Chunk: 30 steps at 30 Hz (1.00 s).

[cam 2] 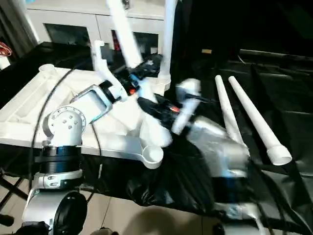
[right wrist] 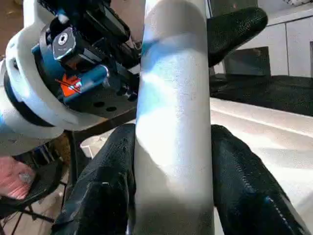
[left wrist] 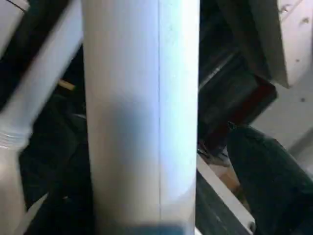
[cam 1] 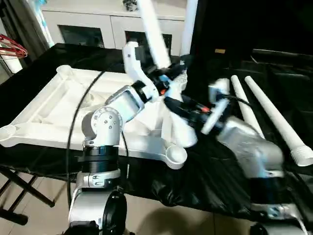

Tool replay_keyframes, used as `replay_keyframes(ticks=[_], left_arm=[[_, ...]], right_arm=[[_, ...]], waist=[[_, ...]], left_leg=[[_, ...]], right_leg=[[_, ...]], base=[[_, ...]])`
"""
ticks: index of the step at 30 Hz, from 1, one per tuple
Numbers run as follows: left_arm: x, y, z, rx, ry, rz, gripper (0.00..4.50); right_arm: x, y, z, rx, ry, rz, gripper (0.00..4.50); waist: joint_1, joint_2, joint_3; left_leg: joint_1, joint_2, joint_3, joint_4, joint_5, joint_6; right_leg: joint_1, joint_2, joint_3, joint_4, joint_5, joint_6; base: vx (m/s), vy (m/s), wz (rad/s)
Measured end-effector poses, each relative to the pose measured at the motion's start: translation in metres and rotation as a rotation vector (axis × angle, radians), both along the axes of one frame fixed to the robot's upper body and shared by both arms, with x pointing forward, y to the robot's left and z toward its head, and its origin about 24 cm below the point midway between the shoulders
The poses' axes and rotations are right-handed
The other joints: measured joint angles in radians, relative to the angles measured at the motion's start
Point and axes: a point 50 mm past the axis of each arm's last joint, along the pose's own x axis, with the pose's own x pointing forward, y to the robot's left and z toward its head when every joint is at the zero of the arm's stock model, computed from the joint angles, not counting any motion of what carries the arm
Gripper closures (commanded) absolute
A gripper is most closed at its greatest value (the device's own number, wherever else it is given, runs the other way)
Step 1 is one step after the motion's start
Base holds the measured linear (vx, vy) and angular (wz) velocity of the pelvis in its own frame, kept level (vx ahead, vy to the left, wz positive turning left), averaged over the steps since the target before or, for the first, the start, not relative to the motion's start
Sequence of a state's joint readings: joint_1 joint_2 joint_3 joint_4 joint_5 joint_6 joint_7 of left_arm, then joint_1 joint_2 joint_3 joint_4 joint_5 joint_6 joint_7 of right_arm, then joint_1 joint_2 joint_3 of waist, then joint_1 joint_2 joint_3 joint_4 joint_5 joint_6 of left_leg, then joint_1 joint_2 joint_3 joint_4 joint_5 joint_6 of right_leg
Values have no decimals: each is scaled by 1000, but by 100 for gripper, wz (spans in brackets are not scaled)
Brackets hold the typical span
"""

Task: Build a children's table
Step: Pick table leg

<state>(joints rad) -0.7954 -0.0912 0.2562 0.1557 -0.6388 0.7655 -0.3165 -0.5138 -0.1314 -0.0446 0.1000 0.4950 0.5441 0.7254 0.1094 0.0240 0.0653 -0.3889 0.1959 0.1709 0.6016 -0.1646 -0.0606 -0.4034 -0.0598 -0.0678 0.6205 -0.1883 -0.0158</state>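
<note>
2 legs (cam 1: pixel 274 115) lie beside the tabletop (cam 1: pixel 44 110).

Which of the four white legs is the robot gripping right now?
The tilted leg, clamped by the right gripper above the tabletop. Another leg stands upright behind it; two legs lie loose on the black cloth.
</note>
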Motion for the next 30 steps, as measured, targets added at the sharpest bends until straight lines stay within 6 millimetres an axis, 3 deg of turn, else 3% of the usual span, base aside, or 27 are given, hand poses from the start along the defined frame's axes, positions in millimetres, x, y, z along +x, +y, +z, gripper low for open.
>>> replay_keyframes(ticks=[10, 20, 28, 29, 30], left_arm=[[-1, 4, 3, 53, -73, -52, 175], [-19, 15, 10, -105, -183, -399, 255], [-22, 17, 13, -94, -229, -473, 269], [-20, 15, 12, -62, -233, -453, 269], [-18, 12, 10, -24, -236, -431, 269]], right_arm=[[-6, -8, 0, 71, 30, 108, 267], [-26, -22, 1, 233, 70, 366, 268], [-28, -22, 5, 183, 35, 389, 268], [-27, -23, 4, 161, 31, 372, 212], [-26, -23, 3, 133, 30, 356, 198]], waist=[[4, -1, 0], [3, 0, 0], [6, 0, -1], [7, 0, -1], [7, 0, -1]], left_leg=[[-4, -1, 0, 0, 0, 8], [-2, -1, 0, 0, -1, 5], [0, -1, 0, 0, 0, 5], [0, -1, 0, 0, 0, 5], [0, -1, 0, 0, 0, 5]], right_leg=[[0, -1, 0, -7, 4, -2], [1, -1, 0, -5, 5, -3], [3, -1, 0, -5, 6, -3], [3, -1, 0, -5, 6, -3], [4, -1, 0, -6, 6, -3]], base=[[0, 0, 0], [0, 0, 0], [0, 0, 0], [0, 0, 0], [0, 0, 0]])
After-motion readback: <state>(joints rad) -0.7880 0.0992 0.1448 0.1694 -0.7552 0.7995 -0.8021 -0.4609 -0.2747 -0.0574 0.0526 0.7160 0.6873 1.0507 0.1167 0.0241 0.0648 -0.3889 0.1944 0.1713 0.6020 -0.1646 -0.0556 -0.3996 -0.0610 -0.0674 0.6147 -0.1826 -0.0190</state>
